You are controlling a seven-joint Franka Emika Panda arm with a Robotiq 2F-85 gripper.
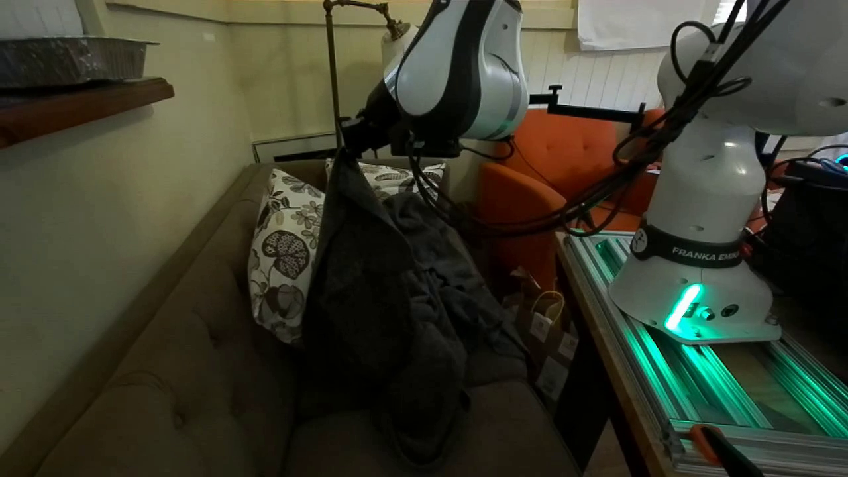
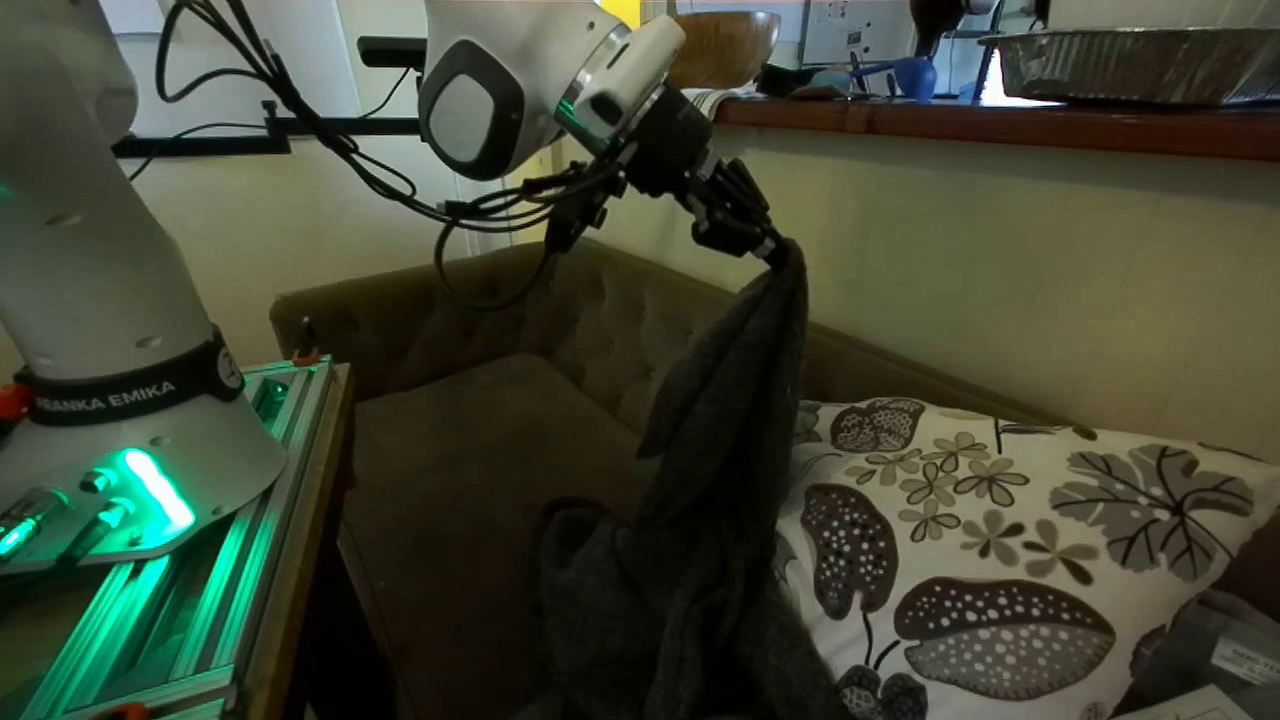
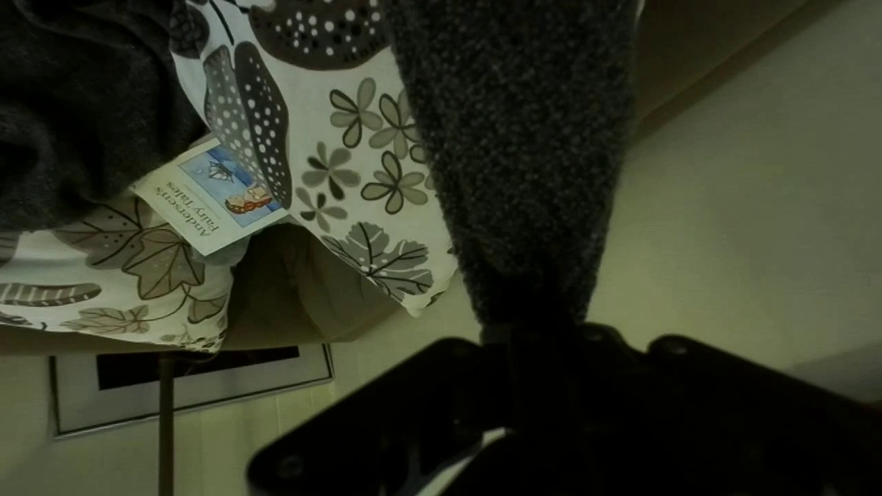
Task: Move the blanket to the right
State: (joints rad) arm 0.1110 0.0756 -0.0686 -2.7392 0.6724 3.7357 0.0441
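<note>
Wrist view crops the blanket (image 3: 524,158) pinched in near-black jaws.

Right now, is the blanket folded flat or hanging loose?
Hanging loose: the tool pinches the blanket aloft, and its lower part lies rumpled on the couch.

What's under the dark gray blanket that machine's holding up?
The blanket droops onto the sofa seat, which shows around its lower folds. In an exterior view, it partly hides a flowered pillow. Whatever else those folds cover can't be seen.
</note>
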